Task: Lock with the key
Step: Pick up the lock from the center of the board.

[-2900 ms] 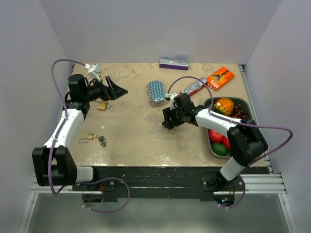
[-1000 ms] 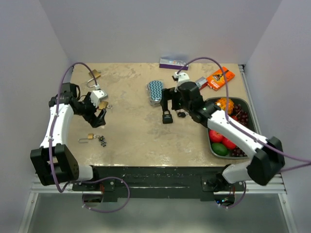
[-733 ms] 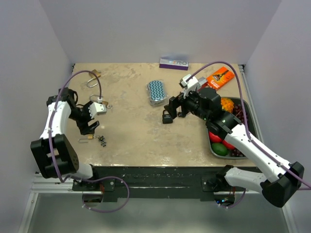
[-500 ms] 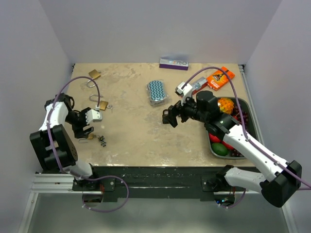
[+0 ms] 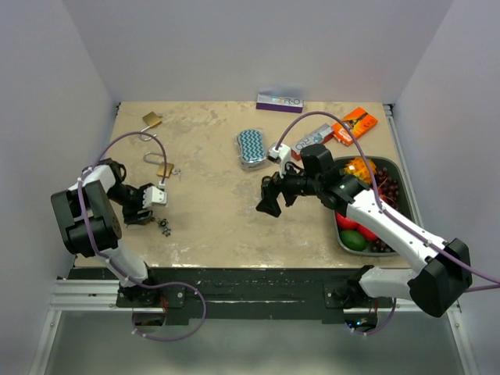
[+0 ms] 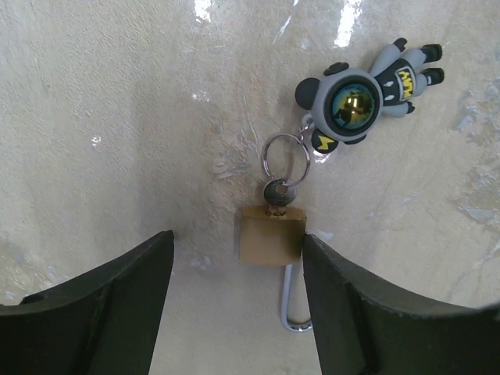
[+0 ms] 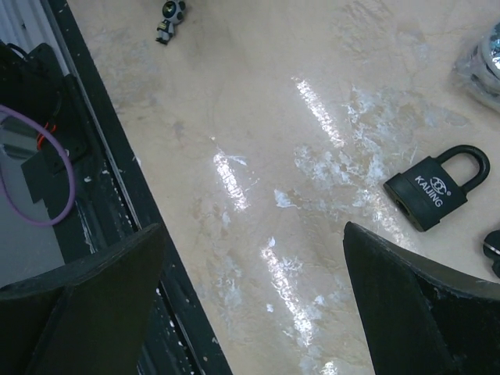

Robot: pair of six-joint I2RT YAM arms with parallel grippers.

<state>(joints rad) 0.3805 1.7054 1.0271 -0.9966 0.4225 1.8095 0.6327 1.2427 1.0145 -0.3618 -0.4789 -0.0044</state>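
Beige tabletop holds three brass padlocks, one black padlock.

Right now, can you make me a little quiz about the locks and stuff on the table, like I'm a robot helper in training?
1. True or false: the small silver key is stuck into the small brass padlock.
2. What hangs on the key's ring? A: a grey-and-black astronaut toy with a gold visor. B: a red rubber ball. C: a green bell.
3. Fill in the blank: the black padlock lies flat on the ____.

Key:
1. True.
2. A.
3. The beige stone-look table.
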